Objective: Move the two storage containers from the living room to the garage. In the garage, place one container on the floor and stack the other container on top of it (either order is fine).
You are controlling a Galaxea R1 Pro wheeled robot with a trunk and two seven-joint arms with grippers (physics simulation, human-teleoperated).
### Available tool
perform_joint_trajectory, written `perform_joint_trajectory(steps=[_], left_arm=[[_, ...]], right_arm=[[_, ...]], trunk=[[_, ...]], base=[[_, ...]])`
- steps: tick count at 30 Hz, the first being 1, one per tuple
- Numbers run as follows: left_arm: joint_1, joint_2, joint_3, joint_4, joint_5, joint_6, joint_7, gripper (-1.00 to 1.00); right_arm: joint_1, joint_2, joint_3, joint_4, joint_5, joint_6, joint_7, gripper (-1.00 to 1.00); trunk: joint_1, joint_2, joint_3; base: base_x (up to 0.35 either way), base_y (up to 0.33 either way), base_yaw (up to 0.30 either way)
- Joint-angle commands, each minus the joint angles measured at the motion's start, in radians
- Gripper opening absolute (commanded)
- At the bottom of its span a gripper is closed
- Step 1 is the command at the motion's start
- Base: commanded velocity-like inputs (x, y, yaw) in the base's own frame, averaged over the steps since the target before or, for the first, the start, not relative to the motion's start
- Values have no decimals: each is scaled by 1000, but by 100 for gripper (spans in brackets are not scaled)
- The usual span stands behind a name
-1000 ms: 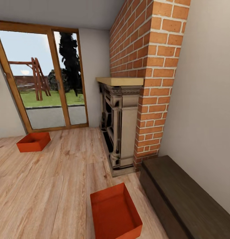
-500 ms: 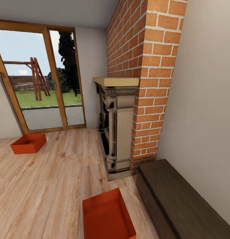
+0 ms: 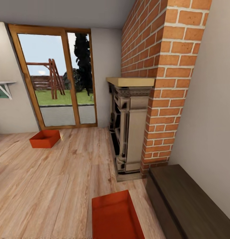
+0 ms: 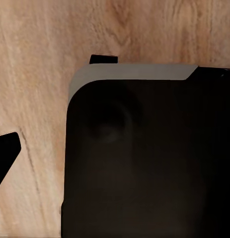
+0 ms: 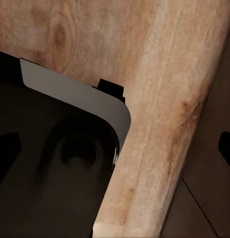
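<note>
Facing the brick fireplace (image 3: 161, 83) in the living room, one storage container (image 3: 116, 215) lies close ahead on the wood-plank floor (image 3: 55, 186), just beside a dark bench (image 3: 188, 202); the other (image 3: 45, 138) sits by the glass doors (image 3: 58, 76). Risk: clipping the bench when reaching. Thin, low, smooth orange-red walls. Tool state: cannot tell
</note>
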Motion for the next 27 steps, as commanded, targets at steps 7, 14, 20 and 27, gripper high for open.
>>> perform_joint_trajectory(steps=[7, 14, 20, 27], left_arm=[[0, -2, 2, 0, 4, -3, 1, 100], [0, 0, 1, 0, 6, -1, 1, 100], [0, 0, 1, 0, 6, -1, 1, 100], [0, 0, 1, 0, 6, -2, 1, 100]], right_arm=[[-1, 0, 6, 3, -11, -6, 6, 100], [-1, 0, 6, 3, -11, -4, 6, 100], [-1, 1, 6, 3, -11, -4, 6, 100], [-1, 2, 6, 3, -11, -4, 6, 100]], trunk=[[0, -1, -1], [0, -1, -1], [0, -1, -1], [0, -1, -1]], base=[[0, 0, 265], [133, -113, 75], [231, -181, 1], [202, -122, 0]])
